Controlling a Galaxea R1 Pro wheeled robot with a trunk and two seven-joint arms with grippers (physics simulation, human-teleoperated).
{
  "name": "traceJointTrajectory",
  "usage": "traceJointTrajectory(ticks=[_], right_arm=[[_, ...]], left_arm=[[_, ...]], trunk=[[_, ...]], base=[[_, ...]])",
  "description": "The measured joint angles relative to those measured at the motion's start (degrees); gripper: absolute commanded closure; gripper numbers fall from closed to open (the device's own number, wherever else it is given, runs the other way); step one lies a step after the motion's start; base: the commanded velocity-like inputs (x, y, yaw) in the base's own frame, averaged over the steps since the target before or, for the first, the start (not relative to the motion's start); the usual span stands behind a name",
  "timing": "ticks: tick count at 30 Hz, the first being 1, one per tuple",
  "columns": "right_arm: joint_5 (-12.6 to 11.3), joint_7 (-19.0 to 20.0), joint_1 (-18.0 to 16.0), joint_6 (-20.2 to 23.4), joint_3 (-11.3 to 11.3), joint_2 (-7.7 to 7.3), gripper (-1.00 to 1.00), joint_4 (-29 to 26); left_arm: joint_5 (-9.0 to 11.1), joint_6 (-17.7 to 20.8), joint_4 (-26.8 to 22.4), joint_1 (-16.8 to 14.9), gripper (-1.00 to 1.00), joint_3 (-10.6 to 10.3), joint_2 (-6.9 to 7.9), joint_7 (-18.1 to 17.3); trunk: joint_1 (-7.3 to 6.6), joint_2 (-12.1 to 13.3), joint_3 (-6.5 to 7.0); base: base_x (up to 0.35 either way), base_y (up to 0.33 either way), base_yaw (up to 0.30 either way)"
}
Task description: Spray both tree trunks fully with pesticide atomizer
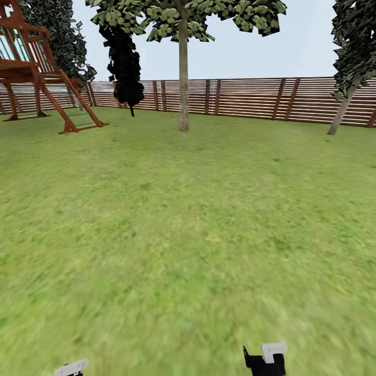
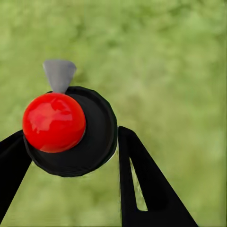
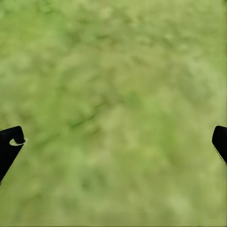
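— Ahead of us across the green lawn (image 1: 188,235), a thick grey-brown tree trunk (image 1: 184,78) stands near the reddish slat fence (image 1: 250,98).

— And our left hand (image 2: 71,142)?

— Clamped on the black round atomizer with the red ball top (image 2: 71,132). Our right hand (image 3: 113,142) is spread wide over grass.

Head forward; wrists down over lawn (image 1: 188,235).

The atomizer (image 2: 71,130) (black round body, red top, grey nozzle) sits between the left gripper's (image 2: 71,156) fingers; one tree trunk (image 1: 183,78) stands upright at twelve o'clock.
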Motion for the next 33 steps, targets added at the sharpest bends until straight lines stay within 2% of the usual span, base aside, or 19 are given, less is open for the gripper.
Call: traceJointTrajectory(ticks=[33], right_arm=[[0.00,0.00,0.00,0.00,-0.02,0.00,-1.00,0.00]], left_arm=[[-0.01,0.00,0.00,0.00,1.00,0.02,0.04,0.00]], trunk=[[0.00,0.00,0.00]], base=[[0.340,0.000,0.000]])
